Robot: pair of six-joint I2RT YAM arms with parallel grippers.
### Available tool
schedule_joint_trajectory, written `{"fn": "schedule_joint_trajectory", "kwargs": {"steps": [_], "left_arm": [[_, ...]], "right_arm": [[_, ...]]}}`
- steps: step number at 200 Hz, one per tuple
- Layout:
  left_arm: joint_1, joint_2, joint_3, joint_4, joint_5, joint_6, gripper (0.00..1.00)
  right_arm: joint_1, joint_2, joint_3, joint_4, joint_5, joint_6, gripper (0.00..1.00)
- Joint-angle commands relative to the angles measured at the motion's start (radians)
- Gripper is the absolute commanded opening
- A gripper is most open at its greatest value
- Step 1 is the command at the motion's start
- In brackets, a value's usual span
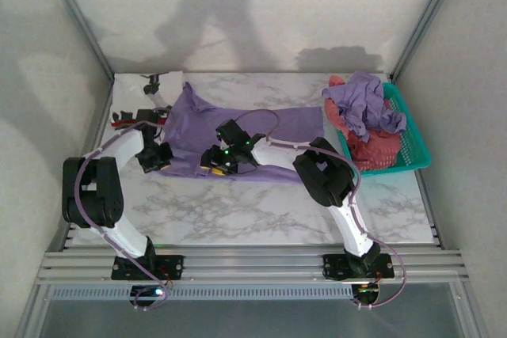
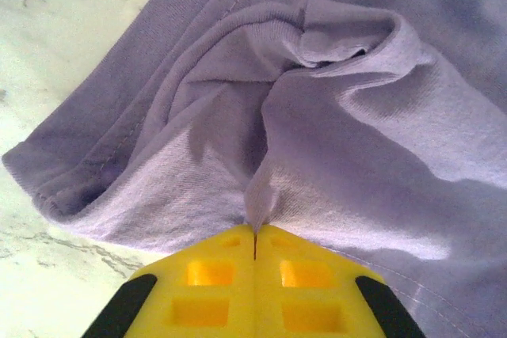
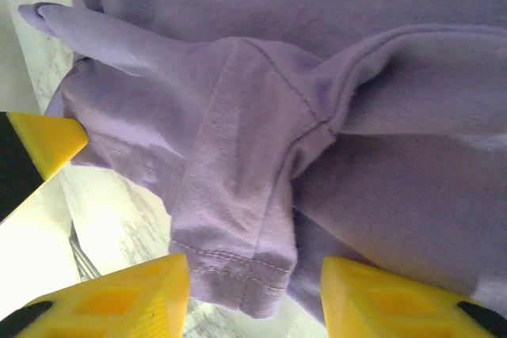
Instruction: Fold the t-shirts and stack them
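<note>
A lavender-purple t-shirt lies spread across the middle of the marble table. My left gripper sits at its left edge, shut on a pinched fold of the purple cloth. My right gripper hovers at the shirt's near hem, open, with a hemmed sleeve lying between its yellow fingers. More shirts fill the teal basket: a crumpled lavender one on top of a coral-red one.
The basket stands at the table's right edge against the enclosure wall. A small black fixture and a red-and-black tool lie at the back left. Bare marble stretches along the near side in front of the shirt.
</note>
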Motion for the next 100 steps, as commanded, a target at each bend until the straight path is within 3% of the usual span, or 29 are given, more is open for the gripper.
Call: {"fn": "schedule_joint_trajectory", "kwargs": {"steps": [1, 41, 100], "left_arm": [[0.014, -0.028, 0.013, -0.034, 0.004, 0.008, 0.03], [0.017, -0.044, 0.013, -0.037, 0.005, 0.008, 0.03], [0.020, -0.054, 0.016, -0.044, 0.005, 0.012, 0.03]], "right_arm": [[0.019, 0.036, 0.057, -0.007, -0.026, 0.001, 0.45], [0.025, 0.059, 0.094, -0.045, -0.018, -0.006, 0.38], [0.027, 0.043, 0.096, -0.127, 0.056, -0.017, 0.50]]}}
